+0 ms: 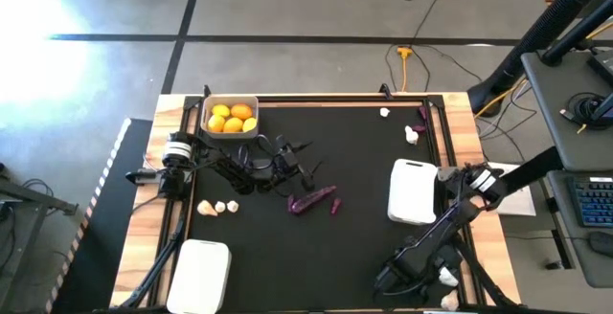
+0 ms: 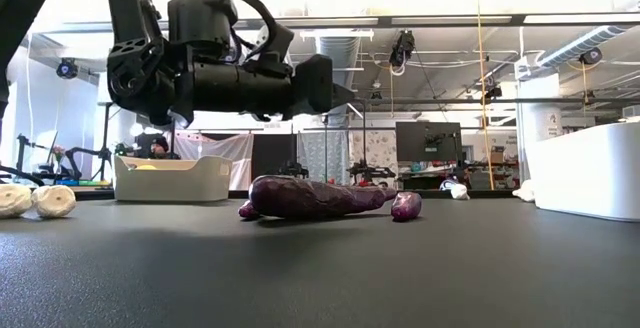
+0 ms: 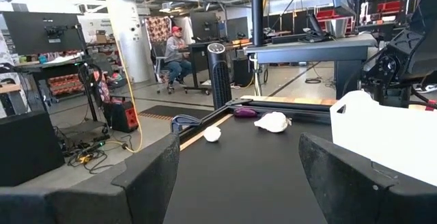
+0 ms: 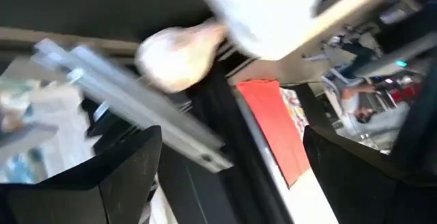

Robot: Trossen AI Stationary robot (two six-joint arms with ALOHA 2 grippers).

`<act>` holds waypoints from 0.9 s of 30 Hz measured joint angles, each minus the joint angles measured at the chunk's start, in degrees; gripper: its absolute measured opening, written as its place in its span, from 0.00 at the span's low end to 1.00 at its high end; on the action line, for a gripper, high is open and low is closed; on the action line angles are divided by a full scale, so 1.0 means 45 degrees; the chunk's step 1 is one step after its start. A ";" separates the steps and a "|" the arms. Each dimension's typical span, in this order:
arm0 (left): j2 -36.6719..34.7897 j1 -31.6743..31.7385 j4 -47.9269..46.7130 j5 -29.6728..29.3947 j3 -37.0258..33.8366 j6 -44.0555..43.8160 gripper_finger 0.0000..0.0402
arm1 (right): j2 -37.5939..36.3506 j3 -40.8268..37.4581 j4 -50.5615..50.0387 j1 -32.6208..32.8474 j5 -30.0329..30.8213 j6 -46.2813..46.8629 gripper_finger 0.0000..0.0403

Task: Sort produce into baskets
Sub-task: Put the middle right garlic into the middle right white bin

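over the mat's middle we see the left gripper [image 1: 299, 168] open, empty, poised by the eggplant [image 1: 314, 199]; right gripper [image 1: 458, 182] open, empty by the near-right garlic.

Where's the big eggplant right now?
High view: the large eggplant lies mid-table, just ahead of the left gripper, a tiny eggplant beside it.

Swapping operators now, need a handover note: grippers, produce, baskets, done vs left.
Left gripper: open, empty, above the large eggplant at mid-table.
Right gripper: open, empty, beside the near-right garlic.
Done: citrus in the far-left basket.
Left: large eggplant and tiny eggplant; garlic bulbs at left, far right and near-right edge. Near-left basket contents unclear.
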 joint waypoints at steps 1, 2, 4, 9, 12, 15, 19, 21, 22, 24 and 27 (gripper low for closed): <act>0.0000 0.0000 -0.0007 0.0005 0.0022 -0.0003 0.70 | -0.0019 -0.0015 -0.0190 0.0000 0.0065 0.0004 0.86; 0.0000 0.0000 -0.0046 0.0005 0.0035 0.0001 0.70 | -0.0043 -0.0015 -0.0226 0.0000 0.0073 0.0004 0.87; 0.0000 0.0000 -0.0205 0.0005 0.0038 0.0000 0.70 | -0.0048 -0.0015 -0.0192 0.0043 0.0096 -0.0146 0.88; 0.0000 0.0000 -0.0491 0.0010 0.0035 0.0001 0.70 | 0.0007 -0.0138 -0.0142 0.0053 0.0579 -0.0616 0.91; 0.0000 0.0000 -0.0572 0.0010 0.0035 0.0001 0.70 | 0.0010 -0.0454 -0.0157 0.0062 0.0780 -0.1399 0.91; 0.0000 0.0000 -0.0593 0.0008 0.0035 0.0001 0.70 | 0.0010 -0.1008 -0.0161 0.0112 0.1534 -0.2238 0.91; 0.0000 0.0000 -0.0685 0.0010 0.0035 0.0001 0.70 | 0.0010 -0.1815 0.0205 0.0122 0.1577 -0.2809 0.91; 0.0000 0.0000 -0.0737 0.0010 0.0035 0.0001 0.70 | 0.0010 -0.2125 0.0658 0.0172 0.1482 -0.2862 0.91; 0.0000 0.0000 -0.0774 0.0010 0.0035 0.0001 0.70 | 0.0010 -0.2256 0.0935 0.0194 0.1482 -0.2886 0.91; 0.0000 0.0000 -0.0810 0.0010 0.0035 0.0000 0.70 | 0.0010 -0.2443 0.1838 0.0233 0.1481 -0.2772 0.91; 0.0000 0.0000 -0.0862 0.0010 0.0035 -0.0004 0.70 | 0.0010 -0.2701 0.3017 0.0242 0.1486 -0.2142 0.91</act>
